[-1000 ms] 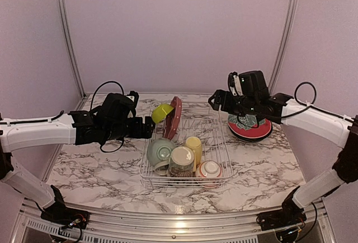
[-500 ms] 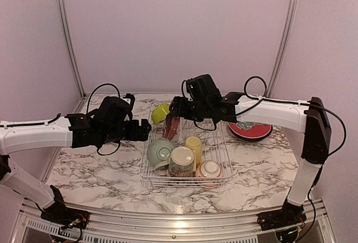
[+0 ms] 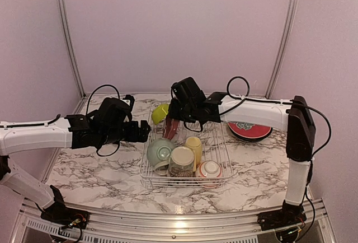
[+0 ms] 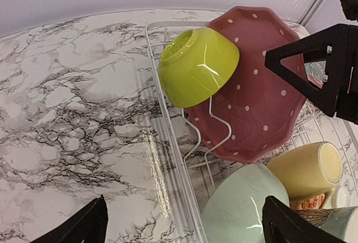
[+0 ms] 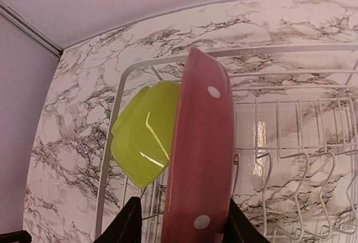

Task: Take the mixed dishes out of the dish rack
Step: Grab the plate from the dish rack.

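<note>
The dish rack (image 3: 217,142) holds a red dotted plate (image 3: 172,124) standing on edge, with a lime bowl (image 3: 160,112) leaning on its left face. In front of them sit a pale-green bowl (image 3: 160,150), a yellow mug (image 3: 193,145), a cream patterned mug (image 3: 182,160) and a red-patterned bowl (image 3: 210,169). My right gripper (image 5: 182,223) straddles the red plate's (image 5: 201,159) rim from above. Its right finger is against the plate and a small gap shows at the left finger. My left gripper (image 4: 184,229) hangs wide open over the rack's left rail, near the lime bowl (image 4: 196,66).
A stack of plates topped by a red-patterned one (image 3: 249,130) lies on the marble table right of the rack. The rack's upright wire tines (image 5: 291,164) stand right of the red plate. Purple walls close the back and sides.
My right arm swung from above the rack's right edge over to the rack's left half, and its jaws narrowed around the red plate. The left arm barely moved.
</note>
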`<control>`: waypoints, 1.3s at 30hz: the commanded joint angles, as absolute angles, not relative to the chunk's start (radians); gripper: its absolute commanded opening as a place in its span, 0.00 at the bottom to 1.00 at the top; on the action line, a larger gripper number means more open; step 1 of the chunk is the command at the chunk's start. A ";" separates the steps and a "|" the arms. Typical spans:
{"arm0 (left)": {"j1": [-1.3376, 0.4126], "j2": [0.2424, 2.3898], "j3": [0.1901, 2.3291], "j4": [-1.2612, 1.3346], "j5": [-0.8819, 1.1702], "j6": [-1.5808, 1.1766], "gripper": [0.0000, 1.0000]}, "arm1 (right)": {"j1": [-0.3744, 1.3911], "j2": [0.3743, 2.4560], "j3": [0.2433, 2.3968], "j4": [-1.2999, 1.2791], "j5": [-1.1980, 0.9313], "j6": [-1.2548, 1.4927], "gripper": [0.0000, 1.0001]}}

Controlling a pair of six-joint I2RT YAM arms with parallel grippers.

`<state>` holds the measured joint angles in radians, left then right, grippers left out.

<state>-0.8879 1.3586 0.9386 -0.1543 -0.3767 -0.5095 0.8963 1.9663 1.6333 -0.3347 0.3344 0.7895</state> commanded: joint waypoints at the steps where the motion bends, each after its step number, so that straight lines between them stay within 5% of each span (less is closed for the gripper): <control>1: -0.882 1.333 0.915 -0.160 -0.401 -0.499 0.99 | 0.919 2.002 1.692 -0.394 0.419 0.827 0.42; 25: -0.848 1.401 0.887 -0.097 -0.312 -0.560 0.99 | 0.948 2.045 1.848 -0.540 0.559 0.815 0.01; 39: -0.849 1.464 0.896 -0.052 -0.240 -0.575 0.98 | 0.965 2.044 1.977 -0.717 0.710 0.804 0.00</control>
<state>-0.8543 1.4456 0.8860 -0.0803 -0.2653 -0.5655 0.9569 2.0758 1.8938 -0.6621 0.5774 0.8398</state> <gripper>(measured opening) 0.986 0.222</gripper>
